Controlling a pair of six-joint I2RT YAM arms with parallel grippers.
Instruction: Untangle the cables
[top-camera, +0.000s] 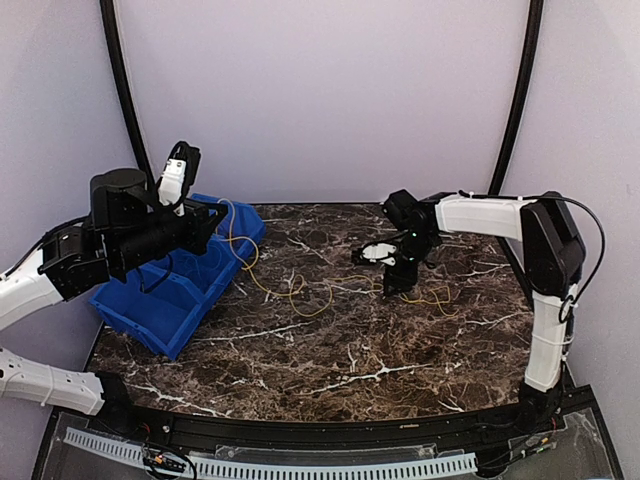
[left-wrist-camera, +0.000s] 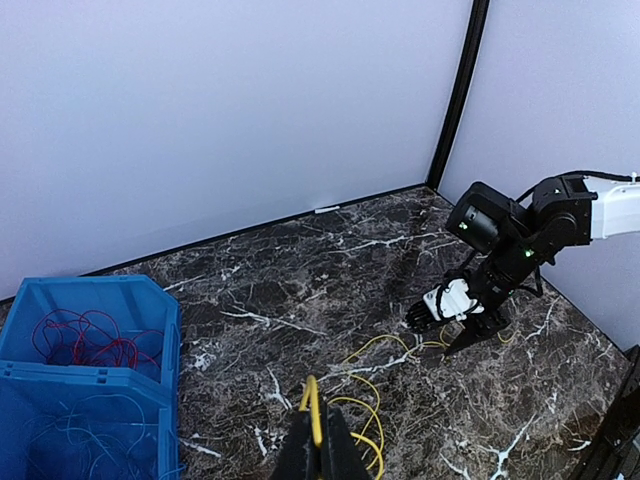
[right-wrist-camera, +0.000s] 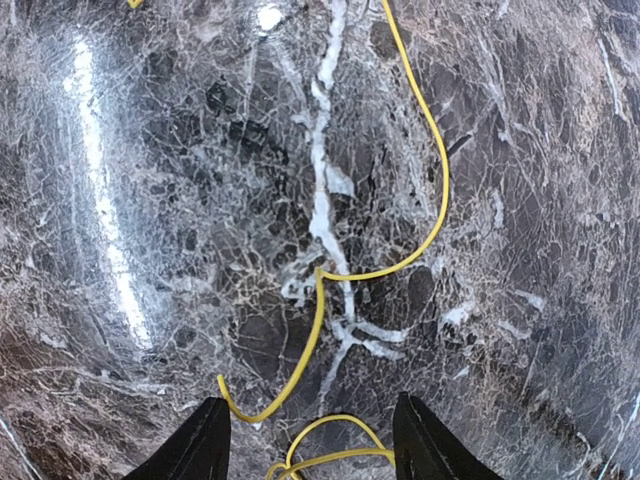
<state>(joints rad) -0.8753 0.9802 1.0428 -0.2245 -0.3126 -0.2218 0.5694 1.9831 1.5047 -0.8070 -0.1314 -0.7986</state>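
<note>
I hold the thin yellow-orange wire (right-wrist-camera: 444, 175) pinched in the left gripper (left-wrist-camera: 318, 430) by the blue plastic bin (top-camera: 165, 320), table's left edge; it trails right, under the half-open right gripper (right-wrist-camera: 310, 405). Risk: pulling up tightens its loops into knots.

Yellow cable (right-wrist-camera: 445, 195), blue bin (top-camera: 185, 318) (red wires (left-wrist-camera: 85, 340))

table (top-camera: 350, 350): glossy dark marble | bin (top-camera: 190, 322): smooth blue plastic | yellow cable (right-wrist-camera: 446, 185): smooth
</note>
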